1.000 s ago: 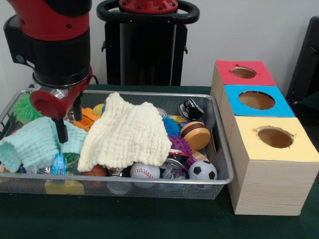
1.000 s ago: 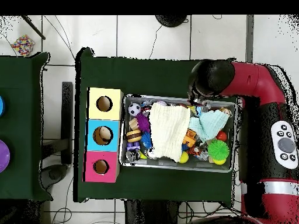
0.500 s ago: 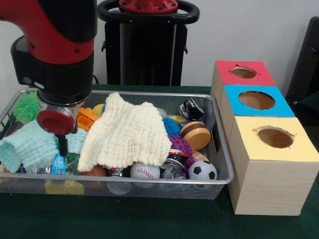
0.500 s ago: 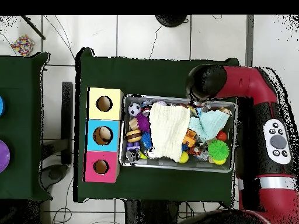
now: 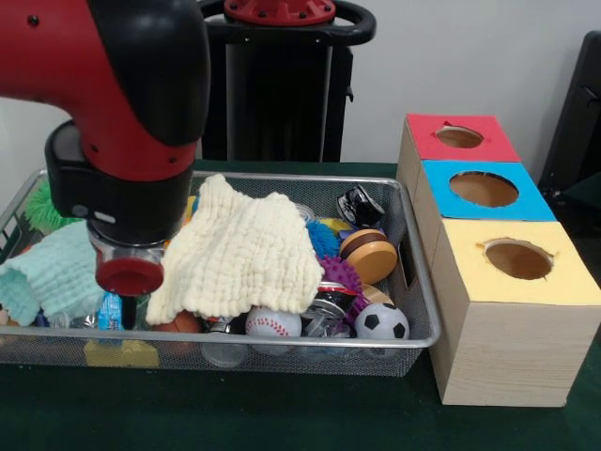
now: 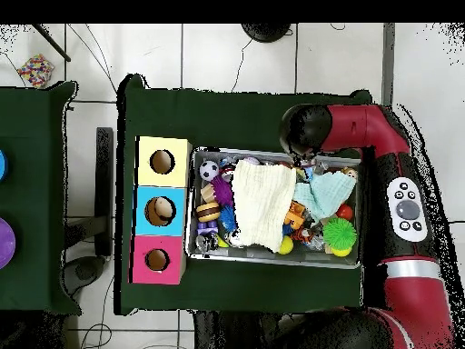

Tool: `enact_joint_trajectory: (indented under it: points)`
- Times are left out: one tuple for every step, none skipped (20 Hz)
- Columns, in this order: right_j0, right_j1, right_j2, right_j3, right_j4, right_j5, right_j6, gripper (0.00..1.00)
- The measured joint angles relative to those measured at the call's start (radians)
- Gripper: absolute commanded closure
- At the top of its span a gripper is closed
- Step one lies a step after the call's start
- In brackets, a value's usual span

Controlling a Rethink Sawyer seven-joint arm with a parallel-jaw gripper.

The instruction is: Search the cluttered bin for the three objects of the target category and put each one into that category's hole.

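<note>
Wire mesh bin (image 5: 413, 282) on a dark green table (image 5: 282, 413), with a row of three wooden boxes just to its right in the front view. Each box has a round hole in its coloured top: the yellow box (image 5: 526, 301) nearest, the blue box (image 5: 451, 211) in the middle, the red box (image 5: 427, 141) farthest.

Contents of the bin: a cream cloth (image 5: 239, 254) lies draped over the middle of the pile; a mint cloth (image 5: 52, 272) lies at the left. Along the near wall rest a baseball (image 5: 272, 324) and, to its right, a small soccer ball (image 5: 381, 322). Behind these are a purple spiky ball (image 5: 343, 275), a blue spiky ball (image 5: 322, 240) and a brown and tan disc (image 5: 369, 254). A green spiky ball (image 5: 45, 200) sits in the far left corner.

The red and black arm (image 5: 122, 113) hangs over the left part of the bin, its wrist low between the two cloths. The gripper (image 5: 115, 305) shows only as a dark tip below the wrist; whether it is spread or closed cannot be told.
</note>
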Motion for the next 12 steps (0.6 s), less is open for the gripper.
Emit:
enact_joint_trajectory:
  points:
    - [0.005, 0.008, -0.001, -0.009, -0.009, 0.000, -0.006, 0.00]
    - [0.012, 0.019, -0.002, -0.020, -0.022, 0.000, -0.009, 0.00]
    - [0.020, 0.029, -0.005, -0.032, -0.037, 0.000, -0.009, 0.00]
    - [0.027, 0.035, -0.007, -0.041, -0.048, 0.000, -0.009, 0.00]
    - [0.043, 0.051, -0.011, -0.062, -0.075, 0.000, -0.009, 0.00]
    - [0.048, 0.055, -0.012, -0.069, -0.083, 0.000, -0.009, 0.00]
    - [0.054, 0.060, -0.014, -0.075, -0.092, 0.000, -0.009, 0.00]
    - [0.064, 0.068, -0.016, -0.086, -0.109, 0.000, -0.009, 0.00]
    - [0.076, 0.078, -0.019, -0.099, -0.126, 0.000, -0.009, 0.00]
    - [0.081, 0.082, -0.020, -0.105, -0.131, 0.000, -0.009, 0.00]
    - [0.094, 0.093, -0.023, -0.122, -0.148, 0.000, -0.009, 0.00]
    - [0.101, 0.098, -0.025, -0.130, -0.155, 0.001, -0.009, 0.00]
